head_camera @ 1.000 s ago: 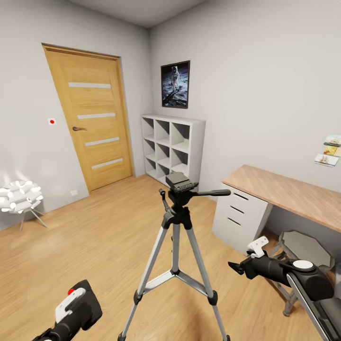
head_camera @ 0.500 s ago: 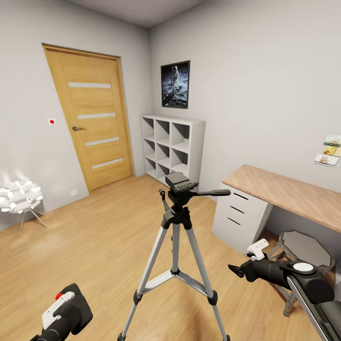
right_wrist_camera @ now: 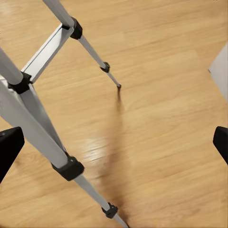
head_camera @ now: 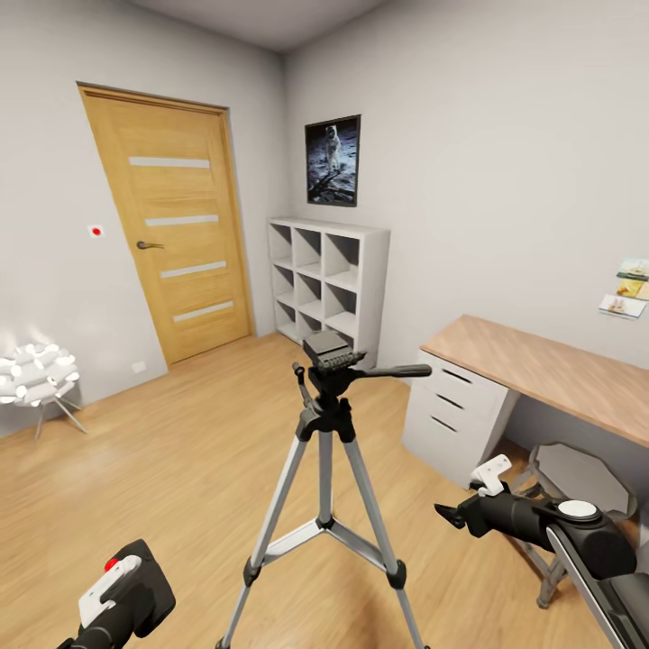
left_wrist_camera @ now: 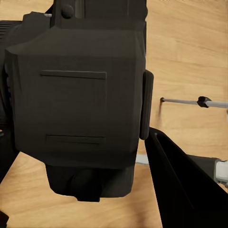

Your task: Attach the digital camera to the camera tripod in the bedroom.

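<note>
Nearest, the left gripper [head_camera: 122, 595] sits low at the robot's left, clamped on the camera [left_wrist_camera: 78, 102]; in the left wrist view the camera's dark body lies between the fingers, and the head view shows its red button. Over the last second this arm has dropped lower in the head view. The right gripper [head_camera: 473, 496] hangs at the robot's right with its fingers apart and nothing between them, barely changed.

Ahead, the tripod [head_camera: 326, 442] stands on the wood floor, its head plate bare. Its legs [right_wrist_camera: 45, 137] cross the right wrist view. The tripod and the whole room have shifted slightly in the head view, so the camera viewpoint has moved, not the furniture.

Judgement: the approach is nearly complete and mounting has not begun. The camera must next be raised to the plate.

Beyond stand the drawer surface [head_camera: 550, 365], the white shelf [head_camera: 329, 279] and the door [head_camera: 176, 234].
</note>
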You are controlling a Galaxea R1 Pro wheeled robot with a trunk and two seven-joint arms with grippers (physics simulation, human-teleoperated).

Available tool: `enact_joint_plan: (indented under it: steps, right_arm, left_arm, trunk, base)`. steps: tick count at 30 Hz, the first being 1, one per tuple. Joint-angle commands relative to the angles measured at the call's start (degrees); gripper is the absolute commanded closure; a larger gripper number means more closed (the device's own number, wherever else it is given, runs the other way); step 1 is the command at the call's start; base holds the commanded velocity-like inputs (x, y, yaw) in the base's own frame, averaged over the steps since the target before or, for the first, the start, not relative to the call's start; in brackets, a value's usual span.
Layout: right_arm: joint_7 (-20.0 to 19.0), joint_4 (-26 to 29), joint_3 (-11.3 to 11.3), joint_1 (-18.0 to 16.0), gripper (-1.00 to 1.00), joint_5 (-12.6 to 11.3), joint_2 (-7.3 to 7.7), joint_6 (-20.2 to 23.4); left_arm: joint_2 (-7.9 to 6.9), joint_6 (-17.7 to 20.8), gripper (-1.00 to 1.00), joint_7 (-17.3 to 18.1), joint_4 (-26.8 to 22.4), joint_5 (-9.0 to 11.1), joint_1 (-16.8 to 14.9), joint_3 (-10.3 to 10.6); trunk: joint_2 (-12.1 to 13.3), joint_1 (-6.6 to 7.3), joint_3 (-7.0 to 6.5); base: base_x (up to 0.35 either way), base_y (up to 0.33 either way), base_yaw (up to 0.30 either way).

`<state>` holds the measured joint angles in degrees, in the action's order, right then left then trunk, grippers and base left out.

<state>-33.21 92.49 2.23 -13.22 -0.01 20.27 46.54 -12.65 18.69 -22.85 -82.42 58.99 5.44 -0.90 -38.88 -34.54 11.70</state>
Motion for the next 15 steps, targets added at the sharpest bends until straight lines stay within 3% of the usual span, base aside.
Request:
enact_joint_plan:
  steps: [1, 15]
  right_arm:
    - [-0.14, 0.04, 0.05, -0.06, -1.0, 0.01, 0.03, 0.3]
    - [-0.14, 0.06, 0.06, -0.05, -1.0, 0.01, 0.03, 0.3]
  left_arm:
    - [-0.01, 0.26, 1.0, -0.27, -0.15, 0.34, 0.01, -0.05]
    - [-0.01, 0.45, 1.0, -0.27, -0.2, 0.33, 0.09, -0.07]
  trunk:
    - [-0.08, -0.02, 0.08]
    - [-0.08, -0.02, 0.08]
  base:
    - [0.01, -0.018, 0.13]
    - [0.002, -0.004, 0.235]
